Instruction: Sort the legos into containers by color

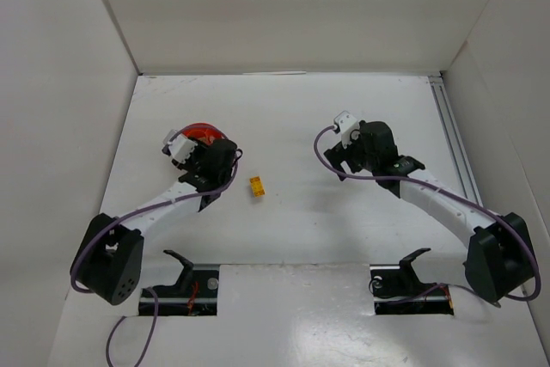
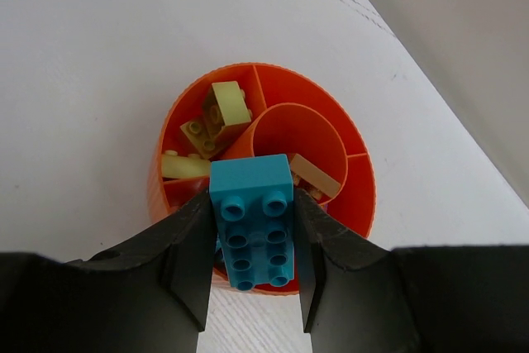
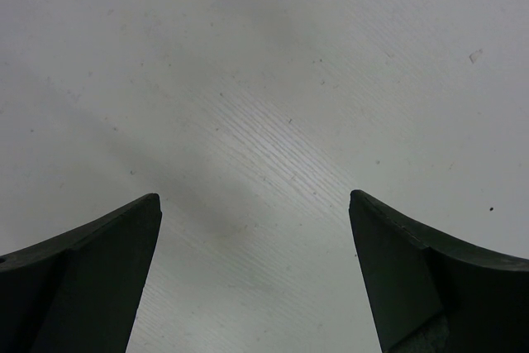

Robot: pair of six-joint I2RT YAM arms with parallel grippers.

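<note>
- The orange bowl (image 2: pixel 310 88) stood at the left of the white table (image 1: pixel 344 221). It was round, with a central cup and an outer ring split by thin walls into compartments.
- Three pale yellow-green bricks (image 2: pixel 221 112) lay heaped in the ring's left compartment, one of them tipped up against the central cup.
- A tan brick (image 2: pixel 314 175) lay slantwise inside the central cup.
- The left arm (image 1: pixel 163 204) stretched from its base diagonally up to the bowl, its wrist bent down over the bowl's near side and hiding most of the bowl from the top camera.
- The left gripper (image 2: pixel 252 233) was clamped on a teal brick (image 2: pixel 252 204), one finger pressed to each long side.
- The teal brick, two studs wide and four long, hung above the bowl's near rim. Its studs faced the wrist camera and its long axis ran along the fingers toward the central cup.
- A yellow-orange brick (image 1: pixel 256 186) lay on the table just right of the bowl and nearer the arm bases. Its long axis ran roughly far to near, slightly tilted.
- The right arm (image 1: pixel 438 199) reached from its base toward the table's middle, well apart from the bowl.
- The right gripper (image 3: pixel 254 204) pointed down at bare table, its fingers wide apart and holding nothing.
</note>
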